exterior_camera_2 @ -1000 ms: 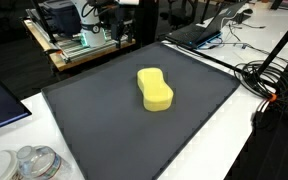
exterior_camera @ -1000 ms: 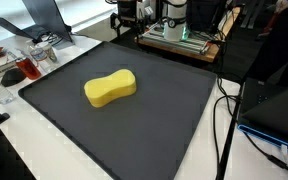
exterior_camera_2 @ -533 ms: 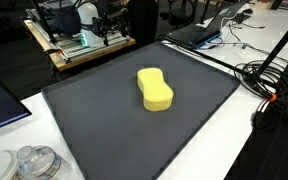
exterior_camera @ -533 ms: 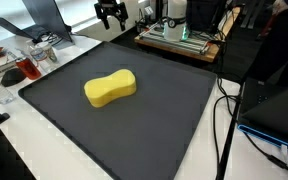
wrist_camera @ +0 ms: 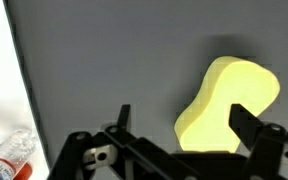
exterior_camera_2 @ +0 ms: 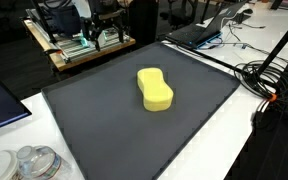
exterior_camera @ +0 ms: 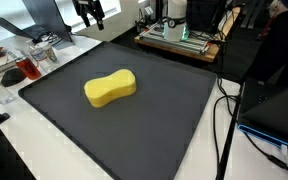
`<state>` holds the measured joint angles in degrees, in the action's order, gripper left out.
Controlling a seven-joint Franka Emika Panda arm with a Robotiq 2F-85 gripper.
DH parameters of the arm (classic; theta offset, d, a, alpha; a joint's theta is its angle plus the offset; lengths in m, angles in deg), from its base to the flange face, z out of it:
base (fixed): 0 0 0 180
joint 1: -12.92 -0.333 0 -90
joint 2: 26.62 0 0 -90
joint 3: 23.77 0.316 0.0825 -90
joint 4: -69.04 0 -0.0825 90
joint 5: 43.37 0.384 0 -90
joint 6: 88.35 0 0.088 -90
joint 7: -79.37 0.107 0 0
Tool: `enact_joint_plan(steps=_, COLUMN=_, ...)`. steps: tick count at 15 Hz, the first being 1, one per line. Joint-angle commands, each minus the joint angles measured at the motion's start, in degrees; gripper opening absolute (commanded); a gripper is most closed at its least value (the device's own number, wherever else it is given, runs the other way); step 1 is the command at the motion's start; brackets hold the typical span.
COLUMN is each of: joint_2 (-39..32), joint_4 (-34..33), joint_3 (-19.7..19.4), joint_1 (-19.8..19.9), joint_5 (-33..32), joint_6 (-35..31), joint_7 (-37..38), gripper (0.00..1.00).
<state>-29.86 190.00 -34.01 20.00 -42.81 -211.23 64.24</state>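
Your jaws are spread wide and pinch nothing. In the wrist view the two fingers [wrist_camera: 242, 118] rise from the bottom edge with open space between them. In an exterior view the jaws hang high over the far edge of the mat [exterior_camera: 164, 130], well apart from the sponge [exterior_camera: 110, 88].

The yellow sponge lies flat near the middle of the dark mat, with nothing touching it, and it shows in both exterior views. In the wrist view it sits to the right of center, and its lower end falls between your two fingers.

The mat lies on a white table [exterior_camera: 14, 130]. A clear water bottle [wrist_camera: 9, 155] lies on the table just past the mat's edge. A bundle of cables [exterior_camera_2: 269, 85] lies beside the mat, and a laptop [exterior_camera_2: 199, 32] stands near the mat's far corner.
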Motion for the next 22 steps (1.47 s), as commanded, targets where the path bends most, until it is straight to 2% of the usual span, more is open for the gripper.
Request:
enact_joint_plan(steps=1, joint_2=-7.14, joint_4=-11.45, joint_3=0.49, joint_1=1.38, joint_5=0.08, joint_6=6.58, joint_7=0.31, gripper=1.00)
enact_joint_plan(steps=5, joint_2=-12.18, joint_4=-20.97, joint_3=0.97, joint_1=2.71, joint_5=1.37, joint_6=10.64, joint_7=-1.52, gripper=1.00)
enact_joint_plan(steps=7, joint_2=-14.54, joint_4=-25.52, joint_3=0.83, joint_1=2.98, joint_5=0.10, joint_6=11.50, joint_7=0.43, gripper=1.00)
enact_joint_plan(steps=8, joint_2=-11.09, joint_4=-19.52, joint_3=1.19, joint_1=2.66, joint_5=-0.30, joint_6=8.72, joint_7=0.11, gripper=1.00)
enact_joint_plan(steps=14, joint_2=-11.86, joint_4=-20.51, joint_3=1.43, joint_1=2.76, joint_5=-0.34, joint_6=8.88, joint_7=0.12, gripper=1.00)
enact_joint_plan(steps=15, joint_2=-12.58, joint_4=-21.96, joint_3=2.67, joint_1=4.15, joint_5=4.19, joint_6=9.61, joint_7=-5.99, gripper=1.00)
enact_joint_plan(steps=18, joint_2=-14.62, joint_4=-25.76, joint_3=4.86, joint_1=5.01, joint_5=9.59, joint_6=11.09, joint_7=-12.80, gripper=1.00)
enact_joint_plan(steps=22, joint_2=-18.04, joint_4=-32.03, joint_3=7.12, joint_1=5.16, joint_5=11.56, joint_6=16.06, joint_7=-18.26, gripper=1.00)
